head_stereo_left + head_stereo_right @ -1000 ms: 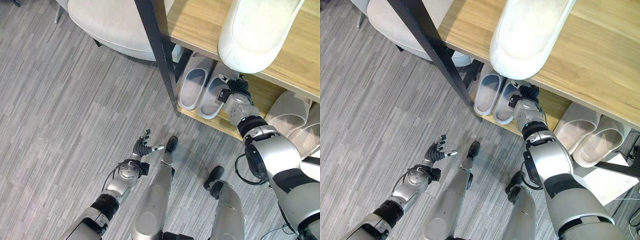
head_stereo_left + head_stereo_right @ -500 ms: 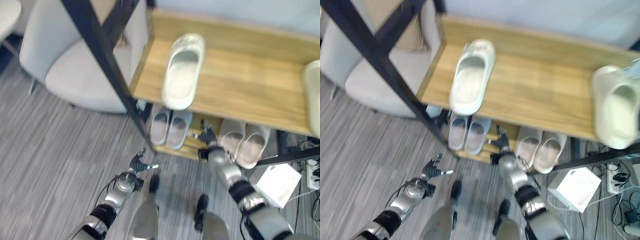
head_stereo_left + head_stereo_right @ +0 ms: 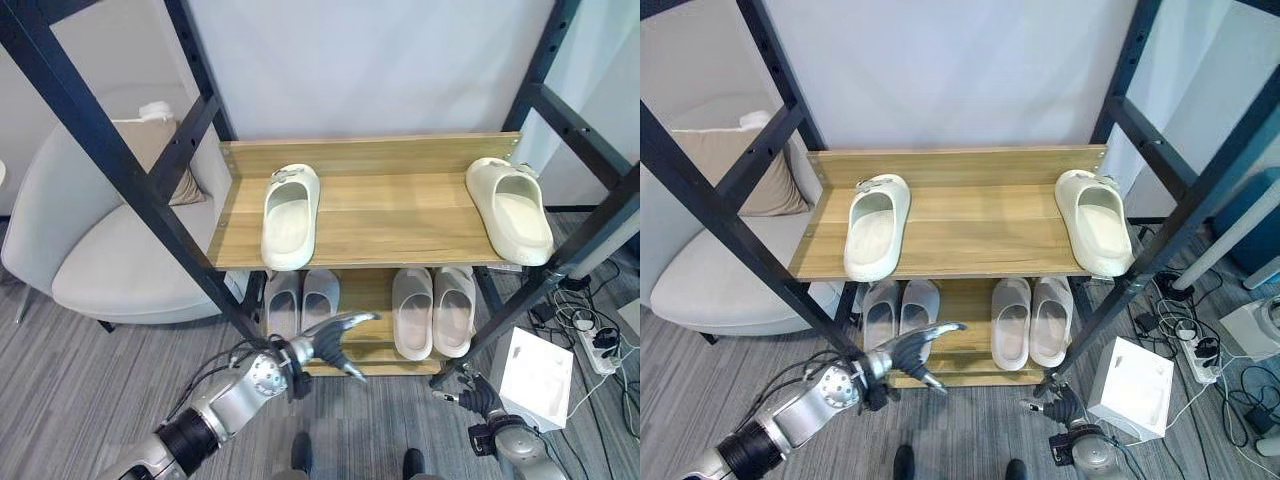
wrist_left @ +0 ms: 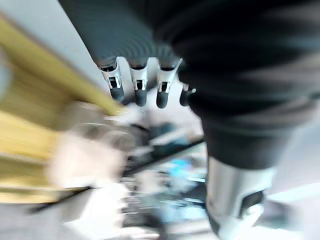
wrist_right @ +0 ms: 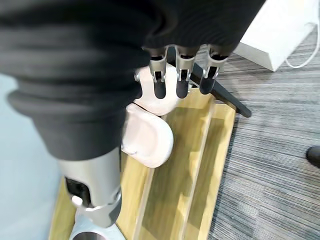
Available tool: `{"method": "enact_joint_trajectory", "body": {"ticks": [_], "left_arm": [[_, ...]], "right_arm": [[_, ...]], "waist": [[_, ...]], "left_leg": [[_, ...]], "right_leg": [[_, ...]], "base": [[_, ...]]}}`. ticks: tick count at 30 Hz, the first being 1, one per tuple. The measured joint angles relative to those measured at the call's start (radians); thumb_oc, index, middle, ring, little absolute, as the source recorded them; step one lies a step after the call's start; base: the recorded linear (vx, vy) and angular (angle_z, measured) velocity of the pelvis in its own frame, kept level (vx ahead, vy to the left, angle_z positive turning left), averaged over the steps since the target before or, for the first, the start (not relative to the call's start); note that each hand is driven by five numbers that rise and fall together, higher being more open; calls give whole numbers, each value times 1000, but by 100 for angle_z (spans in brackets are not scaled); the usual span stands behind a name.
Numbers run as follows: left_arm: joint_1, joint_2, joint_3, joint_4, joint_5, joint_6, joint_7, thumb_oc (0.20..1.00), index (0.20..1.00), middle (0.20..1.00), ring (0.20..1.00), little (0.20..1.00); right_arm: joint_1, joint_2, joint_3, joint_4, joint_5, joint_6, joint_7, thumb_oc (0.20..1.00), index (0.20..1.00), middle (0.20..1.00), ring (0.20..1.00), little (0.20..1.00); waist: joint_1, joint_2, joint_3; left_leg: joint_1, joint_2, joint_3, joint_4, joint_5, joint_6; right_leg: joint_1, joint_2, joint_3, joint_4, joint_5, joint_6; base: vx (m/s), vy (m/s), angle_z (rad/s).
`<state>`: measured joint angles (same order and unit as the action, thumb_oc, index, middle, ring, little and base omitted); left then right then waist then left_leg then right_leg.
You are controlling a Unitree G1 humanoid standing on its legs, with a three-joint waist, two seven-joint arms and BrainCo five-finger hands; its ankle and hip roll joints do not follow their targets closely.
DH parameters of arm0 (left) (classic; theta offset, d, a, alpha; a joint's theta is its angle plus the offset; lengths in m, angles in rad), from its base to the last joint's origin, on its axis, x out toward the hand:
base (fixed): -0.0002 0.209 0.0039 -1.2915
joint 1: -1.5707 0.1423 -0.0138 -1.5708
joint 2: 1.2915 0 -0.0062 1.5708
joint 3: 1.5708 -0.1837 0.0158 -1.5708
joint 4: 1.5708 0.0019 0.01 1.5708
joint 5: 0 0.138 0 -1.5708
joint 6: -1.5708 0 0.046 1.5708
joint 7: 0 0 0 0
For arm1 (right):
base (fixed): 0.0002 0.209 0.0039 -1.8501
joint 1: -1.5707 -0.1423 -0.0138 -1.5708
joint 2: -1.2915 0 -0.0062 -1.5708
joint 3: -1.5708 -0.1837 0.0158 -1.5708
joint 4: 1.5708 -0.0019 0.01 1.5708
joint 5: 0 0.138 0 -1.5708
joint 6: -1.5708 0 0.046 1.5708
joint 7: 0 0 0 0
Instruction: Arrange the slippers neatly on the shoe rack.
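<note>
Slippers, upper shelf: we see two cream slippers on the wooden top board of the shoe rack point(image 3: 400, 215), well apart. The left slipper point(image 3: 289, 215) lies near the left end and the right slipper point(image 3: 510, 207) near the right end; both have their heel ends toward us, at or just past the front edge.
Slippers, lower shelf: we see two pairs under the top board. The left pair point(image 3: 300, 300) lies side by side, touching; the right pair point(image 3: 433, 310) likewise. A bare strip of wood separates the pairs.
Rack frame: we note black metal posts point(image 3: 120, 170) crossing diagonally at both sides.
Left hand: we see the left hand point(image 3: 322, 345) raised in front of the lower shelf, near the left pair. Its fingers are spread and fairly straight, and it holds nothing. Its wrist view shows fingertips point(image 4: 139, 95) extended in a row with nothing between them.
Right hand: we see the right hand point(image 3: 482, 397) low beside the rack's right front post, above the floor. Its fingers are loosely extended and it grips nothing. Its wrist view shows straight fingers point(image 5: 181, 75) pointing toward the right pair on the lower shelf.
Surroundings: we note a light armchair point(image 3: 90, 260) with a beige cushion left of the rack, a white box point(image 3: 535, 375) on the grey floor to its right, and a power strip point(image 3: 600, 350) beyond it.
</note>
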<state>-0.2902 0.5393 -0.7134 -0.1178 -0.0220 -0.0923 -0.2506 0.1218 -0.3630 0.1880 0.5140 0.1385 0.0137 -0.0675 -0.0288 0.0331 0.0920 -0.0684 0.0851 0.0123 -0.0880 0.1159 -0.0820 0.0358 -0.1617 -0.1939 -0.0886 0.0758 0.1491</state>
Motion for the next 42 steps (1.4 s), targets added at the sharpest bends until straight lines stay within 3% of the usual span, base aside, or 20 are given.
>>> {"method": "enact_joint_trajectory", "body": {"ticks": [2, 5, 8, 10, 13, 16, 20, 27, 30, 35, 42], "left_arm": [[-45, 2, 10, -76, -173, -4, -26, 1000, 1000, 1000, 1000, 1000], [-65, 7, 36, -93, -284, 7, -24, 1000, 1000, 1000, 1000, 1000], [-66, -18, 186, -108, -332, -5, 27, 1000, 1000, 1000, 1000, 1000], [-74, -38, 328, -87, -319, -29, 124, 1000, 1000, 1000, 1000, 1000], [-92, -46, 532, -11, -149, -59, 278, 1000, 1000, 1000, 1000, 1000], [-178, 25, 599, 127, 65, -61, 417, 1000, 1000, 1000, 1000, 1000], [-271, 160, 529, 288, 291, -53, 531, 1000, 1000, 1000, 1000, 1000], [-376, 167, 336, 518, 443, 8, 619, 1000, 1000, 1000, 1000, 1000], [-407, 171, 309, 561, 483, 38, 630, 1000, 1000, 1000, 1000, 1000], [-522, 183, 169, 716, 555, 83, 649, 1000, 1000, 1000, 1000, 1000], [-596, 134, 163, 841, 592, 128, 676, 1000, 1000, 1000, 1000, 1000]], "right_arm": [[-1, 15, 1, -3, 0, -5, 8, 1000, 1000, 1000, 1000, 1000], [-3, 21, 8, -17, -1, -5, 14, 1000, 1000, 1000, 1000, 1000], [-3, 27, 36, -30, 0, -6, 28, 1000, 1000, 1000, 1000, 1000], [1, 50, 39, -30, 0, -6, 38, 1000, 1000, 1000, 1000, 1000], [6, 59, 54, -26, 1, -6, 62, 1000, 1000, 1000, 1000, 1000], [8, 60, 77, -4, 4, -6, 81, 1000, 1000, 1000, 1000, 1000], [2, 58, 78, -1, 32, -7, 97, 1000, 1000, 1000, 1000, 1000], [-6, 33, 124, -2, 80, -13, 102, 1000, 1000, 1000, 1000, 1000], [-15, 28, 128, -3, 81, -19, 101, 1000, 1000, 1000, 1000, 1000], [-25, 21, 156, -12, 100, -29, 96, 1000, 1000, 1000, 1000, 1000], [-28, 21, 158, -13, 119, -52, 74, 1000, 1000, 1000, 1000, 1000]], "waist": [[2, 3, -20], [4, 4, -30], [6, 1, -31], [6, 0, -31], [6, -5, -31], [5, -16, -40], [-2, -20, -43], [-7, -12, -48], [-6, -16, -49], [-12, -29, -47], [-25, -63, -10]], "left_leg": [[0, -1, 0, 0, -1, 2], [1, 0, 0, 0, -1, 2], [2, 0, -1, 0, -1, 2], [2, -1, -2, 1, -1, 3], [15, -1, -1, 1, 3, 5], [19, 1, -1, 0, -2, 3], [20, -1, 6, 0, -3, 3], [17, 8, 13, 0, -2, 1], [-5, 20, 28, 0, -1, -1], [-42, 37, 55, 0, -1, -2], [-72, 35, 70, 0, -14, -20]], "right_leg": [[1, -1, 1, 0, -1, -1], [1, -1, 1, 0, -3, -6], [3, -1, 0, 0, 1, -1], [5, -1, -1, 0, 4, 5], [17, -1, -2, 0, 6, 0], [20, 1, -3, 0, 2, -4], [19, -2, 2, 0, 5, -6], [6, 5, 6, 0, -2, -14], [-14, 11, 6, 0, 6, -18], [-59, 16, 5, 0, 15, -27], [-100, 14, 28, -1, 17, -25]], "base": [[19, -13, 0], [27, -15, 0], [0, 0, 0], [41, -26, 2], [48, -22, 0], [10, 2, 0], [13, 8, -3], [3, 5, -2], [-8, 5, -6], [-15, 1, -7], [-8, -8, -8]]}}
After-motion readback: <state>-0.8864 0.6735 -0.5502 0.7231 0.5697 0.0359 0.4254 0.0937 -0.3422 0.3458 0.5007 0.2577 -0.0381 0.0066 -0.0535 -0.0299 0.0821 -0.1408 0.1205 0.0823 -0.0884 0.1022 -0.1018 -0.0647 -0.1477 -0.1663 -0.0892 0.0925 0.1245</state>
